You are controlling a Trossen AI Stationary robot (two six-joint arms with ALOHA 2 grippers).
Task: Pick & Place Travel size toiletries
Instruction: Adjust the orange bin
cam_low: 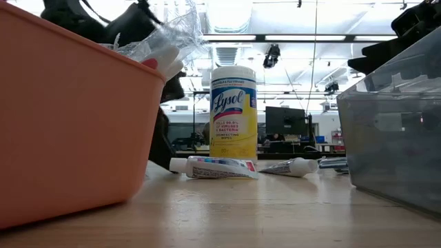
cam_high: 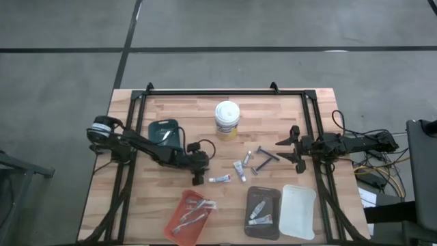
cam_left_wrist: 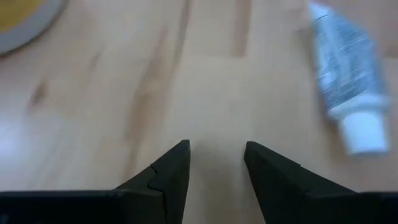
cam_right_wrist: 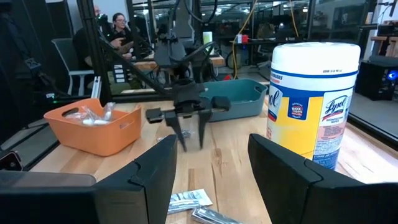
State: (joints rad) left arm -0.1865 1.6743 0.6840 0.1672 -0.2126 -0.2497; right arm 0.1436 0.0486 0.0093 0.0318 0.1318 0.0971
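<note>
Left gripper point(cam_high: 199, 179) low over the pale wooden table point(cam_high: 136, 198), fingers spread, nothing between them; a small white toothpaste tube point(cam_high: 219, 179) lies just beside it. Right gripper point(cam_high: 295, 144) hangs at the table's right side, fingers wide, empty. More tubes and two dark razors point(cam_high: 265, 159) lie mid-table. The orange rectangular tray point(cam_high: 190, 216) holds wrapped toothbrushes point(cam_high: 194, 210)

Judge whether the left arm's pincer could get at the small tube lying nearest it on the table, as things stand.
Probably yes. The left pincer hangs open just beside the small tube, which lies alone on bare wood; nothing stands between them. The orange tray sits clear of that path.
</note>
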